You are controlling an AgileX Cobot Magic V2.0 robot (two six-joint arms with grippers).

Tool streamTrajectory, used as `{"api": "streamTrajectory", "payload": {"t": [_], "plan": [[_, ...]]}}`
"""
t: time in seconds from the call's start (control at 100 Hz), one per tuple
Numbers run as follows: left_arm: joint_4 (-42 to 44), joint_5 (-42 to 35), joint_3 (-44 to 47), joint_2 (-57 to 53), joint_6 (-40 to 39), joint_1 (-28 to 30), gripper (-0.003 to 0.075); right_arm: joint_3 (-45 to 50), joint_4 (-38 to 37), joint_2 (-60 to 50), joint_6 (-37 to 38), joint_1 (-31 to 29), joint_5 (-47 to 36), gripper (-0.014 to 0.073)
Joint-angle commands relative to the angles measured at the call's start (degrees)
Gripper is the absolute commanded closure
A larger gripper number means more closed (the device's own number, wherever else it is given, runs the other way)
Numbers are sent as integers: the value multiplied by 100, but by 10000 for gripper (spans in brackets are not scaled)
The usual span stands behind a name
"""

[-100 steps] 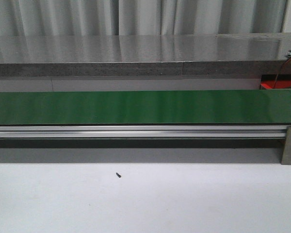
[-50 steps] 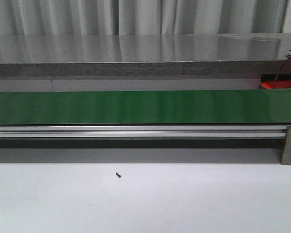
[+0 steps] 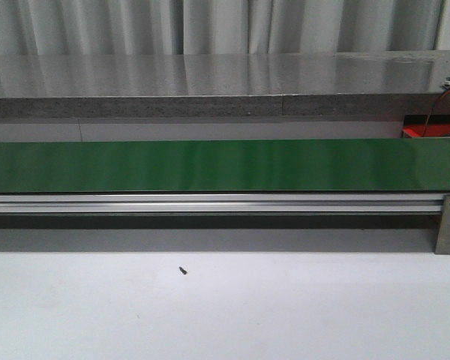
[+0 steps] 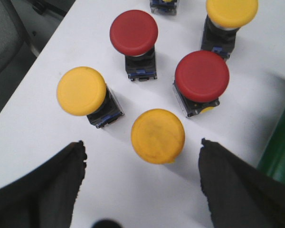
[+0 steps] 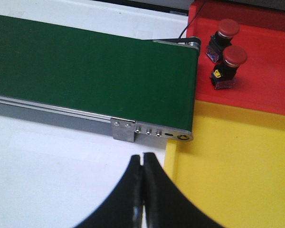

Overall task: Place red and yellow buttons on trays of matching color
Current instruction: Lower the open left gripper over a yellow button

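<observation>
In the left wrist view, several buttons stand on a white table. A yellow button [image 4: 157, 136] is nearest, just ahead of my open left gripper [image 4: 141, 148], between the lines of its two fingers and untouched. Another yellow button [image 4: 81, 91] stands off to one side, and a third yellow button [image 4: 231, 11] farther off. Two red buttons [image 4: 133, 32] [image 4: 202, 76] stand between them. In the right wrist view, my right gripper [image 5: 143, 160] is shut and empty over the white table beside the yellow tray [image 5: 237, 166]. The red tray [image 5: 270, 80] holds two red buttons [image 5: 227, 29] [image 5: 233, 57].
A green conveyor belt [image 3: 225, 165] on an aluminium rail [image 3: 210, 202] runs across the front view; its end [image 5: 180, 85] meets the trays. A grey counter [image 3: 210, 82] lies behind it. A small dark speck [image 3: 183, 270] lies on the white table. No arm shows in the front view.
</observation>
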Motion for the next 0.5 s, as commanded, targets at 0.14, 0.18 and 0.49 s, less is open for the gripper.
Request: {"api": "streamTrajectory", "payload": {"t": [0.14, 0.18, 0.49], "plan": [[-87, 15, -653, 233, -24, -18, 225, -139, 145, -22, -30, 6, -316, 690], [-98, 44, -696, 298, 2, -30, 225, -139, 145, -22, -30, 6, -316, 690], [-227, 57, -992, 647, 153, -94, 225, -139, 145, -22, -30, 6, -316, 690]]}}
